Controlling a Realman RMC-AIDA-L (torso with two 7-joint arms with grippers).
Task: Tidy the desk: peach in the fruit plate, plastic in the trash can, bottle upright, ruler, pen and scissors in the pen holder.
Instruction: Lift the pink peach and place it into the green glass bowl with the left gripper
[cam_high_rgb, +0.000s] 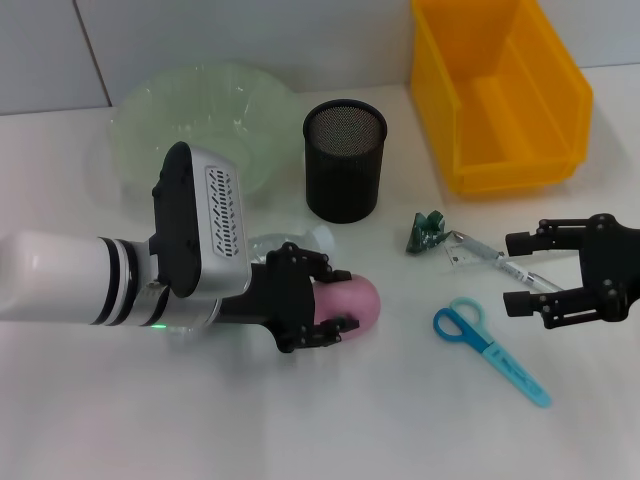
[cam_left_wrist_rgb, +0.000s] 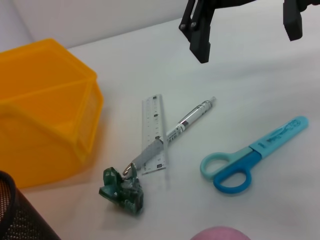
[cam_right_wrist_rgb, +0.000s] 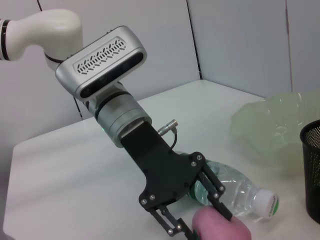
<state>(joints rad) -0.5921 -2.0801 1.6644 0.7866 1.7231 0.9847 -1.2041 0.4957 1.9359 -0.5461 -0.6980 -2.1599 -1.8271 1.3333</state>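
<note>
left gripper (cam_high_rgb: 335, 300): black fingers closed around the pink round peach (cam_high_rgb: 350, 301), one each side, low on the white table (cam_high_rgb: 300, 420)
peach: on the table in front of the black mesh pen holder (cam_high_rgb: 344, 160), not in the plate; a pink sliver shows in the left wrist view
clear plastic bottle (cam_right_wrist_rgb: 235, 192): lying on its side just behind the left gripper, white cap toward the pen holder; green mark on the cap, not readable
right gripper (cam_high_rgb: 522, 272): black fingers spread apart, holding nothing, hovering beside the silver pen (cam_left_wrist_rgb: 187, 121) and above the scissors
clear plastic ruler (cam_left_wrist_rgb: 153, 134): flat on the table, printed scale marks visible, numbers not readable; the pen lies across it
crumpled green plastic scrap (cam_left_wrist_rgb: 123, 191): touching the near ends of pen and ruler
blue-handled scissors (cam_left_wrist_rgb: 255, 154): closed, flat on the table, apart from the pen; faint print on the light blue blade cover, not readable
pale green translucent fruit plate (cam_high_rgb: 200, 120): at the back, left of the pen holder
yellow plastic bin (cam_high_rgb: 500, 90): back right, beside the pen holder
obstructions: left arm hides most of the bottle in the head view
</note>
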